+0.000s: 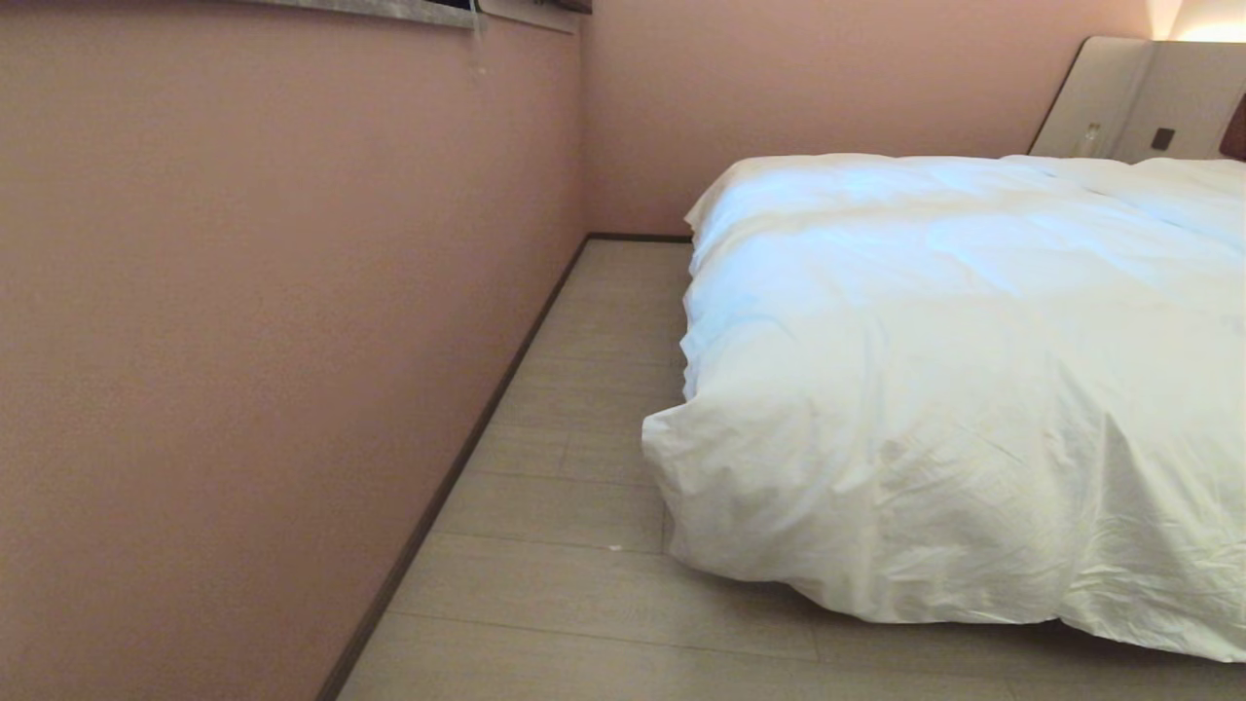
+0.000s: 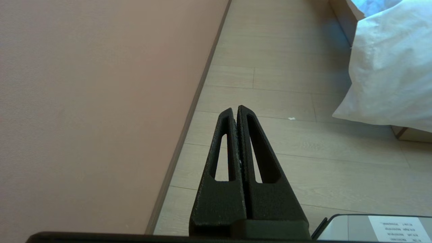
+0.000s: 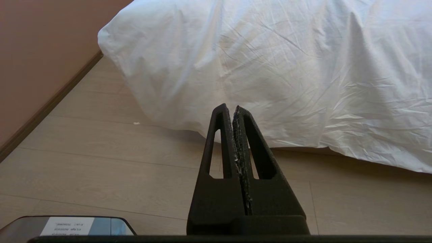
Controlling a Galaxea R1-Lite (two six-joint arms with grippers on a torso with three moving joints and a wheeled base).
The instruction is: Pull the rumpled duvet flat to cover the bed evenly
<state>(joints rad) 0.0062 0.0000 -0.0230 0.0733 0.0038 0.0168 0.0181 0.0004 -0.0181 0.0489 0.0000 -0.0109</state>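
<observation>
Pink wall (image 1: 273,321) runs along the left, near to far, matte and plain. It meets a second pink wall (image 1: 837,88) at the far corner. Dark brown skirting board (image 1: 458,458) edges the foot of both walls. Grey ledge (image 1: 389,10) at the top of the left wall, likely a window sill; cannot tell more. Floor (image 1: 574,545) of pale beige planks, seams running across the aisle; one small white speck (image 1: 614,548) on it, near the middle. Far right: beige padded panels (image 1: 1119,97) against the far wall, a small dark switch plate (image 1: 1162,138) on one. Warm lamp glow (image 1: 1207,24) above them, top right corner.
</observation>
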